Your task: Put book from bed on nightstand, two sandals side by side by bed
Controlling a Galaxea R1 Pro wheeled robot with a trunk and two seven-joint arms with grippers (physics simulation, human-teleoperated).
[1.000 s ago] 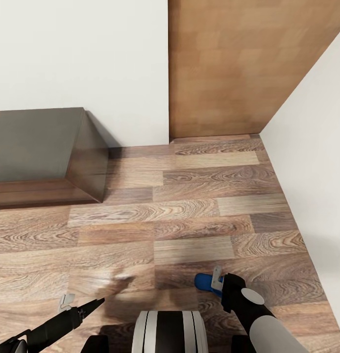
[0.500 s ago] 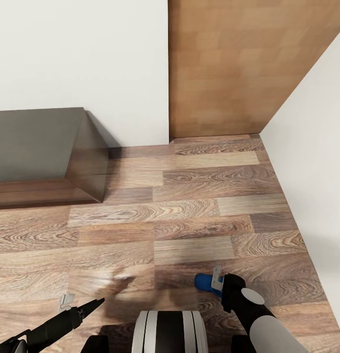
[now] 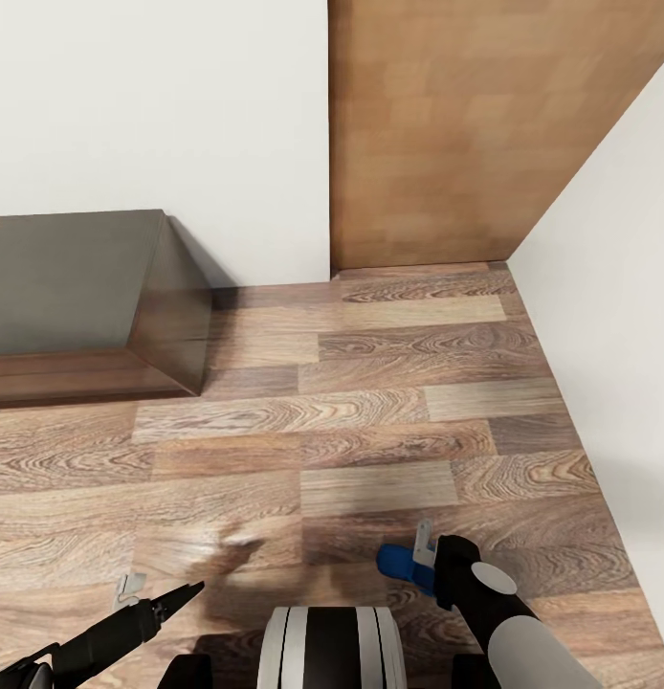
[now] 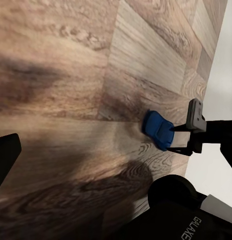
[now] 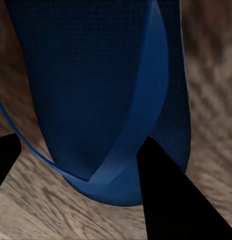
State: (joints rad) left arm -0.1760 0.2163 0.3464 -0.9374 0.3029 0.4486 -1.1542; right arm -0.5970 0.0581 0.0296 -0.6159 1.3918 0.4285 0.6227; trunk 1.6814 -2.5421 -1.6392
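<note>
- The right gripper [image 3: 415, 560] sits low at the near right of the head view, just above the wood-plank floor [image 3: 370, 421], its black and white arm running back toward the robot.
- It has its fingers open, with a blue sandal [image 3: 397, 560] loose at them; a short rounded end of the sandal pokes out to the left of the fingers.
- In the left wrist view the same sandal [image 4: 158, 130] sticks out from the right gripper [image 4: 183, 135], let go at the planks.
- In the right wrist view the sandal [image 5: 95, 90] is seen close up, with a blue strap crossing its sole and two dark fingers [image 5: 171, 200] either side of its near end.
- The left gripper [image 3: 155, 598] lies at the near left, pointing right across the floor. Its dark fingers stand wide apart with nothing between them.
- A dark brown nightstand [image 3: 74, 297] stands at the far left against the white wall [image 3: 160, 105], well apart from both grippers.
- A light wooden door [image 3: 466, 134] fills the far corner to the right of that wall, and another white wall [image 3: 619, 316] runs down the right side.
- The robot's trunk [image 3: 332, 646], striped black and white, shows at the near edge between the arms.
</note>
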